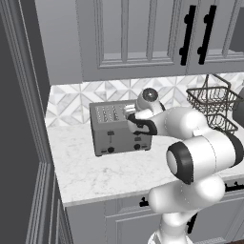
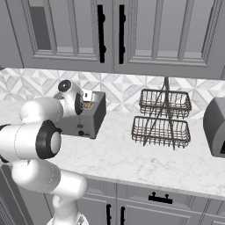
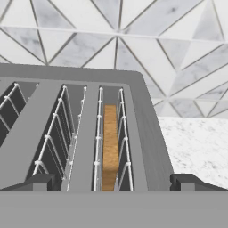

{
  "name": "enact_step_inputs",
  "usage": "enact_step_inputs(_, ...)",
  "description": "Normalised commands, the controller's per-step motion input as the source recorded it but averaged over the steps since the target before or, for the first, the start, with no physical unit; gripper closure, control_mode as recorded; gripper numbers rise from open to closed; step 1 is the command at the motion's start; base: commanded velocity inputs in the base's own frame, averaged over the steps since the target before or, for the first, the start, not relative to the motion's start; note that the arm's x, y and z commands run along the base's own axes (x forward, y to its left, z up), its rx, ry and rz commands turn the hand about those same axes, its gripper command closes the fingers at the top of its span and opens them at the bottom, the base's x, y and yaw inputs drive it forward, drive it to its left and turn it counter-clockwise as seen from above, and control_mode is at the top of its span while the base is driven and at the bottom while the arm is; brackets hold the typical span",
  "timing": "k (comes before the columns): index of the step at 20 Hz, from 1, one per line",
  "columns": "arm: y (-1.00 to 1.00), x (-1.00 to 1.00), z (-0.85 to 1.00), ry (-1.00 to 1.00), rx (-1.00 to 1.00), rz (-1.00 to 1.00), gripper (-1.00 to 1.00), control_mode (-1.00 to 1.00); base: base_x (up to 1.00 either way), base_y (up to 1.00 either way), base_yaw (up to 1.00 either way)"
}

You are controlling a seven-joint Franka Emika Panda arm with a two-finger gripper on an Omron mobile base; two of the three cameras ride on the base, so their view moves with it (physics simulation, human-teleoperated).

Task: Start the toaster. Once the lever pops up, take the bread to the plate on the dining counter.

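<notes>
On the marble worktop [image 1: 90, 171], back against the tiled wall, sits the toaster [image 1: 112, 131]. Gripper [image 3: 111, 183] hangs right over its top, jaws spread wide, gripping nothing. Bread [image 3: 110, 147] stands on edge down in the slot between the two fingertips. Wire basket rack [image 2: 161, 117] at 3 o'clock from the toaster, well apart.

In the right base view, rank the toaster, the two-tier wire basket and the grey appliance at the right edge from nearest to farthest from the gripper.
1. The toaster, directly under the open gripper, at the left.
2. The two-tier wire basket, mid-counter, to the toaster's right.
3. The grey appliance, at the far right edge.
</notes>
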Motion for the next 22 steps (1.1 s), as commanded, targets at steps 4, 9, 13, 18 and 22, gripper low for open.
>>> enact_step_inputs(4, 0.0, 0.0, 0.0, 0.0, 0.0, 0.0, -1.0, -1.0, 0.0, 0.0, 0.0)
enact_step_inputs(9, 0.0, 0.0, 0.0, 0.0, 0.0, 0.0, -1.0, -1.0, 0.0, 0.0, 0.0)
enact_step_inputs(13, 0.0, 0.0, 0.0, 0.0, 0.0, 0.0, -1.0, -1.0, 0.0, 0.0, 0.0)
enact_step_inputs(18, 0.0, 0.0, 0.0, 0.0, 0.0, 0.0, -1.0, -1.0, 0.0, 0.0, 0.0)
enact_step_inputs(22, 0.0, 0.0, 0.0, 0.0, 0.0, 0.0, -1.0, -1.0, 0.0, 0.0, 0.0)
